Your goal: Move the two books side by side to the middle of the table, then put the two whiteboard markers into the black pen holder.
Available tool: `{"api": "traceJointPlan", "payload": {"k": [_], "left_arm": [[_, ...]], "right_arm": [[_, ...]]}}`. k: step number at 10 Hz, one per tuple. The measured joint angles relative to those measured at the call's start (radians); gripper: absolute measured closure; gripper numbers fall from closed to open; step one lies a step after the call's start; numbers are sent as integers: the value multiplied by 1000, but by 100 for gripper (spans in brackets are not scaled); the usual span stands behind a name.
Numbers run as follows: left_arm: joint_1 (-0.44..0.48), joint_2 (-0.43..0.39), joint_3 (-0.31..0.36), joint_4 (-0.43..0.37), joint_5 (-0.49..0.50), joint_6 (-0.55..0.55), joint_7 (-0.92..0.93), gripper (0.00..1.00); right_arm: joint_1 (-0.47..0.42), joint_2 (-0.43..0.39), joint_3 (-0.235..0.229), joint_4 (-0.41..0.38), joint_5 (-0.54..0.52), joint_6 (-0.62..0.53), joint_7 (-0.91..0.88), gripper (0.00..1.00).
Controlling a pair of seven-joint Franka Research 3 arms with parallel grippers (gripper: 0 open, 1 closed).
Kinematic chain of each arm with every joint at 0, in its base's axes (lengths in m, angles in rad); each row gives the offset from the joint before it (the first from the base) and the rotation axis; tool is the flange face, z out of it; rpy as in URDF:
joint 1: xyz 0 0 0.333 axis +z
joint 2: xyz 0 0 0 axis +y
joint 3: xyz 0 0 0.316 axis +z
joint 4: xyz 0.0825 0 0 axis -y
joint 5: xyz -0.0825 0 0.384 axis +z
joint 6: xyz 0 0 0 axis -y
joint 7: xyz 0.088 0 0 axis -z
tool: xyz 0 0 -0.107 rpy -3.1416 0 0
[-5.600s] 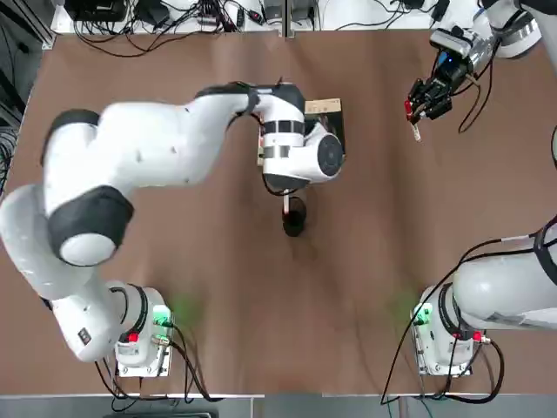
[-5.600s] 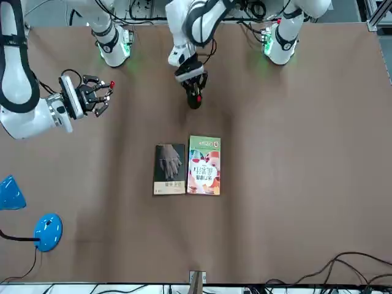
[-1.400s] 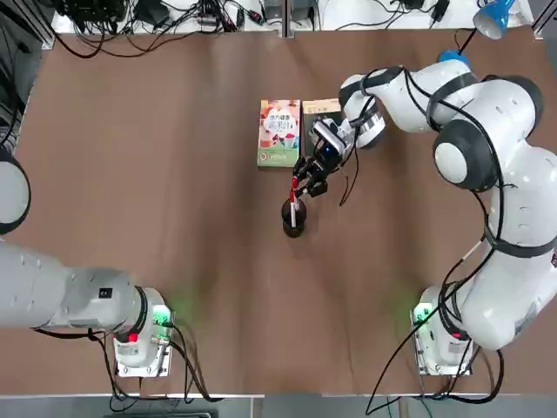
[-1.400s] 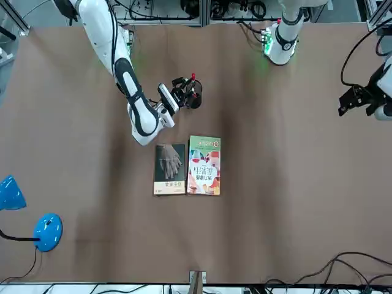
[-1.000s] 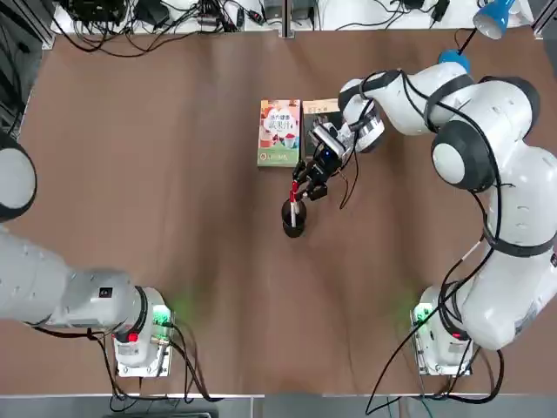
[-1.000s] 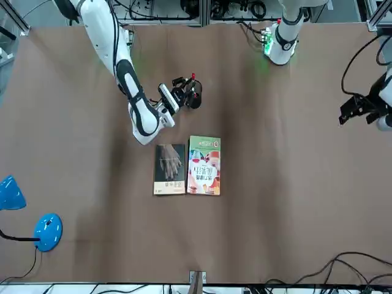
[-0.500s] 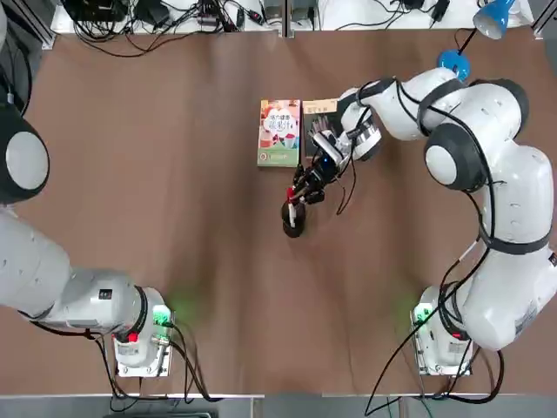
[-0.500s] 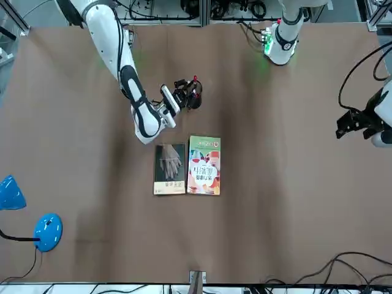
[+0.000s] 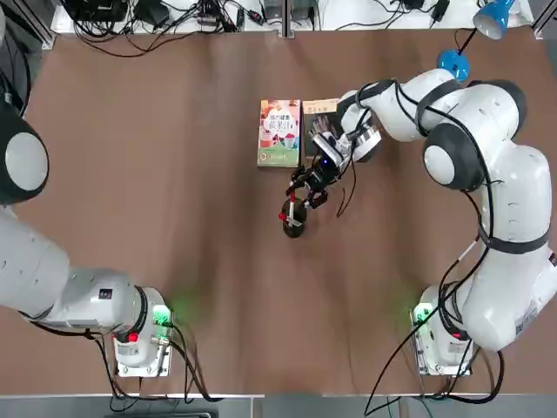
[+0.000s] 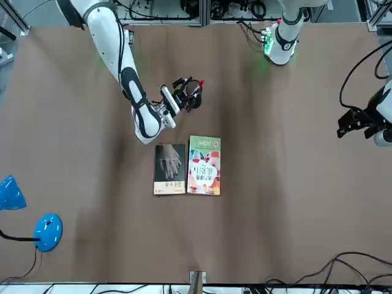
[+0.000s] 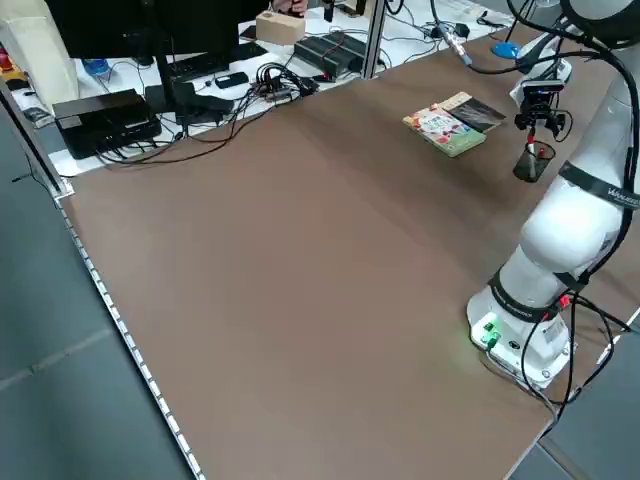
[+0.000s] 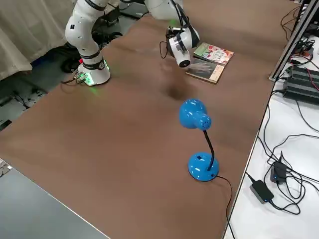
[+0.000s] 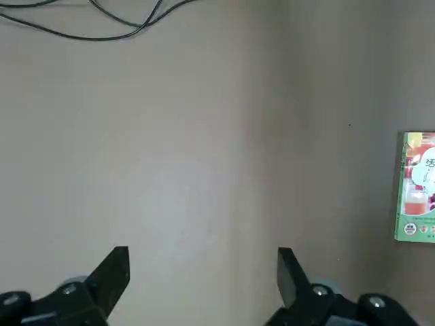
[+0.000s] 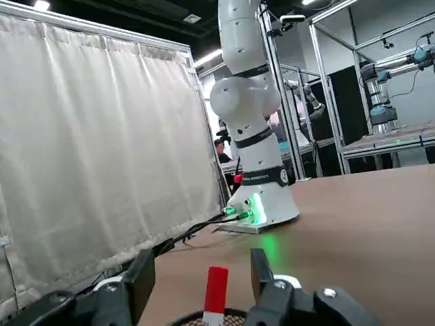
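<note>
Second-marker drop looks in hand: right gripper's jaws (image 14: 202,278) released around the red-capped white marker (image 14: 216,299) in the black cylindrical mesh pen holder (image 9: 294,228), mid-frame from above; left gripper (image 13: 204,265) parked, jaws apart; next, retract without snagging the rim.

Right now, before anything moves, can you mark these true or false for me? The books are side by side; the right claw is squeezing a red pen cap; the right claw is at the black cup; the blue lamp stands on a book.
1. The green-and-red book and dark book lie side by side. True.
2. The right gripper is squeezing a red cap. False: its fingers stand apart, either side of the cap.
3. The right gripper is at the black pen holder. True.
4. The blue lamp stands on a book. False: it stands on the table.
</note>
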Motion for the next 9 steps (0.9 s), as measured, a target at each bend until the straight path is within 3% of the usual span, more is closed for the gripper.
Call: {"api": "traceJointPlan", "payload": {"k": [4,5,6,9], "left_arm": [[0,-4,-2,2,0,-10,0,4],[0,-5,-2,2,-1,-11,0,4],[0,-6,-2,2,-1,-12,0,4],[0,-8,-2,3,-1,-12,-1,4]], "right_arm": [[-73,-3,-19,92,-33,-56,191,24],[-104,-4,-20,122,-52,-79,221,17],[-135,-5,-21,156,-78,-97,233,2],[-233,-6,-24,272,-174,-151,345,0]]}}
